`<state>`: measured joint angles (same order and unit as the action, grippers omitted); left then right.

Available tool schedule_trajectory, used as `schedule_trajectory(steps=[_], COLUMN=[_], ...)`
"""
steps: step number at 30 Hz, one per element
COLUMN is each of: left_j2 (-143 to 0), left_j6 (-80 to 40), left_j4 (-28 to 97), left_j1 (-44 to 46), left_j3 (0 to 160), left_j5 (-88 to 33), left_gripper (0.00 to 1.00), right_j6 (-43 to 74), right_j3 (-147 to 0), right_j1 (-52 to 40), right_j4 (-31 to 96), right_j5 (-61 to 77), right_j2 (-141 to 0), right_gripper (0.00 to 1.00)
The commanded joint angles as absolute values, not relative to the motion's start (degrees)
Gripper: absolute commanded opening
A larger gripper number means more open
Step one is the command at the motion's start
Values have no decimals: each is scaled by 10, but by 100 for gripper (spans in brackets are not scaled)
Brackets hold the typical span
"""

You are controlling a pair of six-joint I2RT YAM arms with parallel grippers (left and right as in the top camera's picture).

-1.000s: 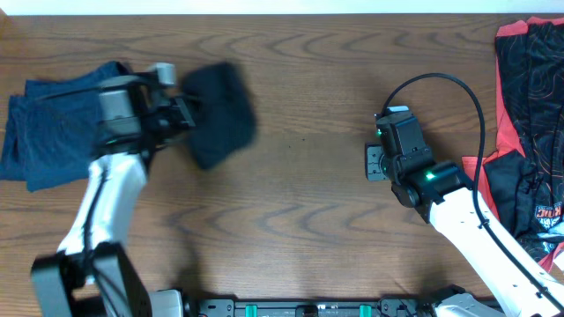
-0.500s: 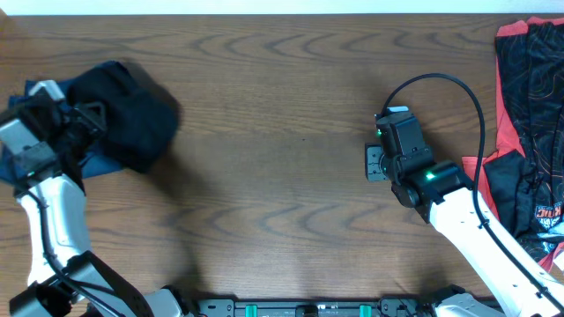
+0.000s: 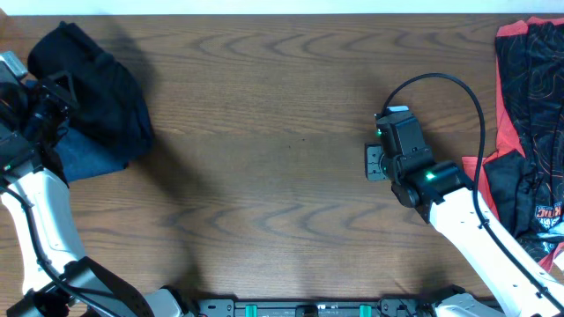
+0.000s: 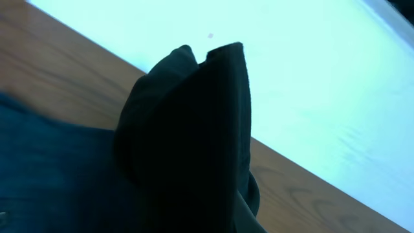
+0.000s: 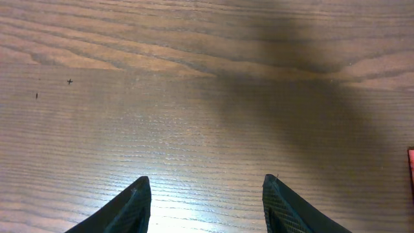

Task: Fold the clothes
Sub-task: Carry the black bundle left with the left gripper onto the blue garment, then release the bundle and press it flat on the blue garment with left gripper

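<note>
Here the wooden bench (image 3: 282, 220) carries red-and-black patterned clothes (image 3: 529, 123) heaped at its right edge, and at the far left a bunched black garment (image 3: 92, 88) lies over a dark blue garment (image 3: 84, 160). The left gripper (image 3: 53, 97), its fingers buried in cloth, seems clamped tight on the black garment. The right gripper (image 5: 206, 191) hangs about half open and empty over bare wood, right of centre.

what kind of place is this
Likely a robotics lab bench for laundry-folding practice: a brown wood-grain table, two white robot arms reaching over it, a black fabric bundle and a red-and-black patterned garment.
</note>
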<state>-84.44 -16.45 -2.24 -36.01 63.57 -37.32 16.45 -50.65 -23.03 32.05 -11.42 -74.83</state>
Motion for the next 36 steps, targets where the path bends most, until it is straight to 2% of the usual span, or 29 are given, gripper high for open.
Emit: schedule_trajectory(steps=[1,15,16,17,20,23,29,36], left_j2=[-858,-964,-969,-973,-973,-965,-925,-908], left_j6=[-142,-125,-125,-126,-172,-235,-241,-224], left_j4=[-29,-30,-30,-29,-24,-27,-68,-59], left_j1=[-366,-409,-416,-424,-452,-481,-486,-428], left_j3=[653,653,653,653,653,653,653,652], left_j5=[-309,-122,-115,-108,-107,-142,-273,-376], left_gripper=[6,6,9,23,76,99,98,98], right_j6=[163,163,163,166,169,169,169,172], right_j3=[-508,-508,-508,-508,-508,-508,-508,-508], right_j1=[-224,-224,-224,-224,-224,-224,-224,-224], right_j4=[320,329,330,331,337,342,343,343], right_j5=[-122,-117,-115,-114,-113,-113,-114,-113], right_j2=[-738,-738,-738,-738,-738,-738,-738,-738], right_gripper=[54,54,54,54,54,54,55,55])
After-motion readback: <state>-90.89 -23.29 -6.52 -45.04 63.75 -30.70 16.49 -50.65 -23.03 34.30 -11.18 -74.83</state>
